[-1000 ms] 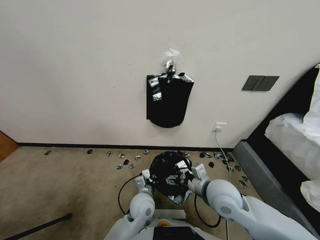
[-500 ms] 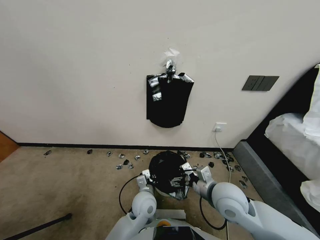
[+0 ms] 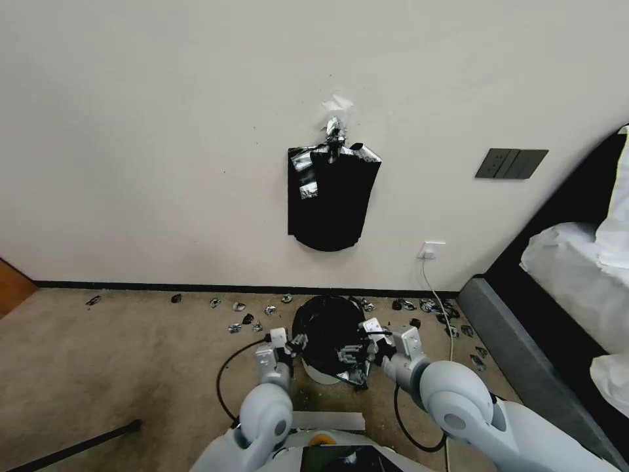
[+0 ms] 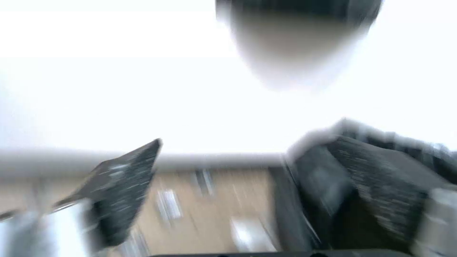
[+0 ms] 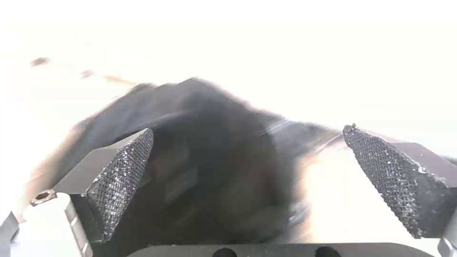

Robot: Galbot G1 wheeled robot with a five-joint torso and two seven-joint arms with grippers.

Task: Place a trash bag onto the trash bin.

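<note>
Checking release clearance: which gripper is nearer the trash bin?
Right. The right gripper is open at the trash bin's bag-covered rim; the left gripper, open too, sits just off its left side.

A bedroom: bed (image 3: pixel 576 275) with white bedding, carpet (image 3: pixel 131 354), wall socket (image 3: pixel 432 250).

Carpet floor (image 3: pixel 131 354) (scrap-strewn (image 3: pixel 246 321)) bears the trash bin (image 3: pixel 321 373).

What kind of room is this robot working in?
Probably a bedroom: a bed with white bedding stands at the right, beige carpet covers the floor, and a wall switch panel sits beside the bed.
</note>
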